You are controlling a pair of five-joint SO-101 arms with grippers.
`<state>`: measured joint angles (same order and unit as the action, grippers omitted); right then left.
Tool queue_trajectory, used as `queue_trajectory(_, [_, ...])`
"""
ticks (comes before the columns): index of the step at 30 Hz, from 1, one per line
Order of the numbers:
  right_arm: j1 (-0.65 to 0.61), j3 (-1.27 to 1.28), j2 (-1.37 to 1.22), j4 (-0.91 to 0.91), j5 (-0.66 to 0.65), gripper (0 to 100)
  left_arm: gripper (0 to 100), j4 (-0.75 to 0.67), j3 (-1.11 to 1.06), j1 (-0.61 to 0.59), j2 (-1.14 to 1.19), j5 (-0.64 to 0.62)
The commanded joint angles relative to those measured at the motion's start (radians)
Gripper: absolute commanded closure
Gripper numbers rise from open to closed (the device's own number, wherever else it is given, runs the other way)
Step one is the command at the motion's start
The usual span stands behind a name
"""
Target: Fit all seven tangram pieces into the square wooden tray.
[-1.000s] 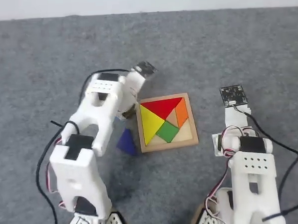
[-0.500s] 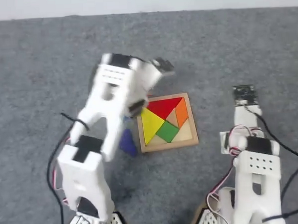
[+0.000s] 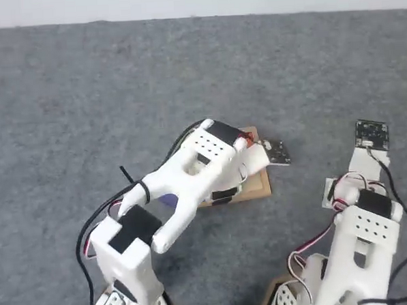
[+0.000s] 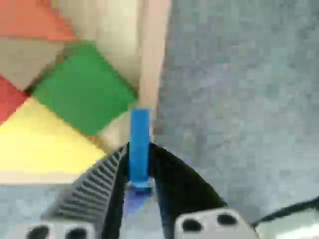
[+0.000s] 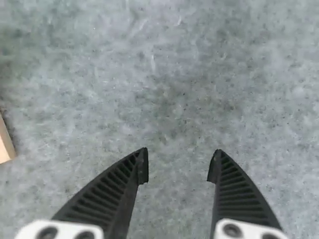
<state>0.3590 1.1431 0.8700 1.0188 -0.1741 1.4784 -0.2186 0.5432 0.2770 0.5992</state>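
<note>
Left pincer [image 4: 139, 152] is clamped on the blue piece [image 4: 140, 127], held on edge right at the tray [image 4: 152, 59] rim, beside the green piece [image 4: 84, 87]. Right pincer [image 5: 178, 167], jaws apart, hovers over open grey bench [image 5: 209, 69], apart from the tray's side.

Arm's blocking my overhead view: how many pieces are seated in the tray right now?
4: orange piece, red piece, green piece and yellow piece, packed together in the tray. The left gripper holds a blue piece at the rim. More may be hidden.
</note>
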Motion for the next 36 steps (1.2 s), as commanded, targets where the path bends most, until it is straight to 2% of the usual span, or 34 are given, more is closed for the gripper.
queue_trajectory(1, [0.008,-0.043,0.002,-0.008,0.011,78.6,99,-0.055,0.001,0.003,-0.034,-0.011])
queue_trajectory(8, [-0.039,-0.037,0.002,0.008,0.009,78.6,95,-0.081,0.004,-0.002,0.006,-0.011])
queue_trajectory(16, [-0.039,-0.037,0.004,0.010,0.009,78.6,93,-0.075,0.005,-0.060,0.000,-0.009])
queue_trajectory(24, [-0.039,-0.037,0.004,0.008,0.011,78.6,93,-0.060,0.005,-0.054,0.000,-0.009])
queue_trajectory(29, [-0.039,-0.037,0.004,0.007,0.011,78.6,86,-0.031,0.005,-0.054,0.000,-0.009])
queue_trajectory(36, [-0.041,-0.037,0.004,0.010,0.011,78.6,86,-0.031,0.031,-0.069,0.000,-0.009])
